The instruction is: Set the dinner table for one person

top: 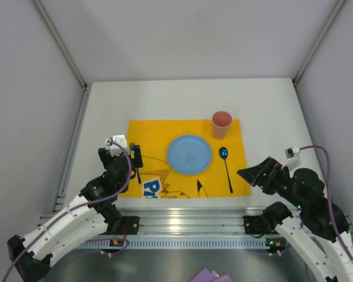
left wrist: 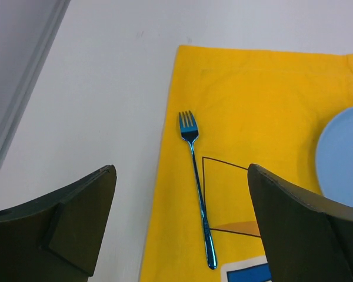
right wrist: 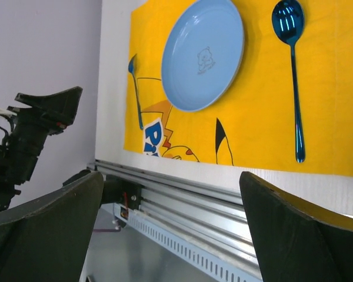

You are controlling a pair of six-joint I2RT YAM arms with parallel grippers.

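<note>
The white dinner table (top: 106, 106) carries a yellow cartoon placemat (top: 150, 132). On the mat lie a light blue plate (top: 189, 154) in the middle, a blue spoon (top: 226, 167) to its right, a pink cup (top: 221, 124) at the far right corner, and a blue fork (left wrist: 197, 185) along the left edge. My left gripper (top: 135, 157) is open and empty, hovering well above the fork. My right gripper (top: 253, 175) is open and empty, near the mat's near right corner. The plate (right wrist: 203, 53), spoon (right wrist: 293, 70) and fork (right wrist: 135, 91) also show in the right wrist view.
A metal rail (top: 182, 220) runs along the table's near edge, between the arm bases. Grey walls enclose the table on the left, right and back. A purple object (top: 212, 276) lies below the rail at the bottom edge.
</note>
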